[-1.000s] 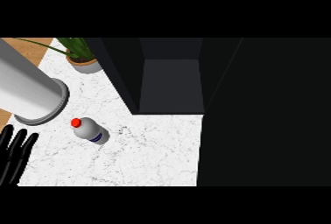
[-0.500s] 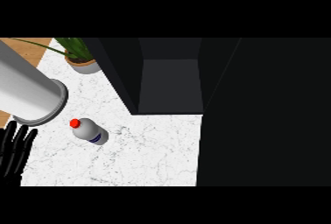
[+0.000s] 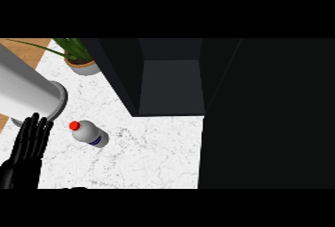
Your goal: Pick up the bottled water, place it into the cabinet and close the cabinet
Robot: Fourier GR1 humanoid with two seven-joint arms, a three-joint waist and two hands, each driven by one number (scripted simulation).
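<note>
Over the marble counter [image 3: 150, 159], the left robot hand [image 3: 23, 159] hovers straight-fingered beside the bottled water [image 3: 88, 134].

White marble counter [image 3: 153, 153], potted plant [image 3: 82, 65]

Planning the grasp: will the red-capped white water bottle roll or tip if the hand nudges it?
Likely tips: the red-capped white bottle looks narrow and tall. Its round body would probably roll on the smooth white marble counter.
</note>
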